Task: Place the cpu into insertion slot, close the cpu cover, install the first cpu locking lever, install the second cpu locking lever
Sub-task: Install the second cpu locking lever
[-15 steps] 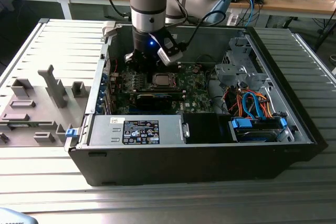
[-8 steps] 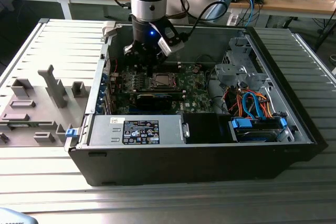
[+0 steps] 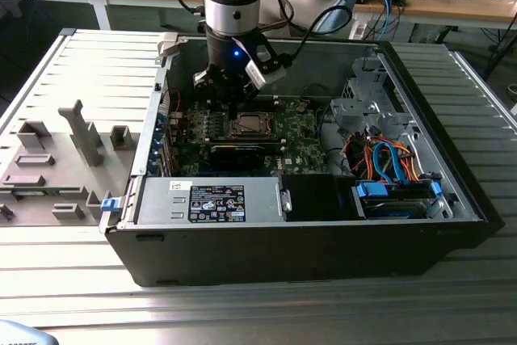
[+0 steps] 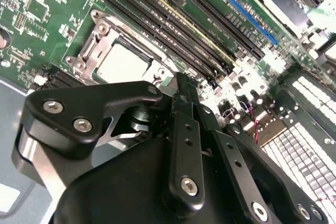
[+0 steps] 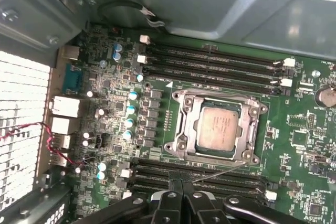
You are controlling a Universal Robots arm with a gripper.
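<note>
The small square chip with the pale silver top (image 5: 219, 126) already sits in the dark square socket (image 5: 190, 124) on the green circuit board (image 5: 310, 182), near the board's middle. The thin silver frame plate (image 5: 252, 109) lies around it, and a thin wire lever (image 5: 220, 170) sticks out loose beside it. The black gripper (image 5: 181, 190) hangs just above, pinched shut on nothing. I think the lever step is in hand. It calls for a careful push.

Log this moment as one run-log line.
gripper: above motherboard, beside socket | cpu: seated in insertion slot | cpu cover: down around chip | levers: state unclear
</note>
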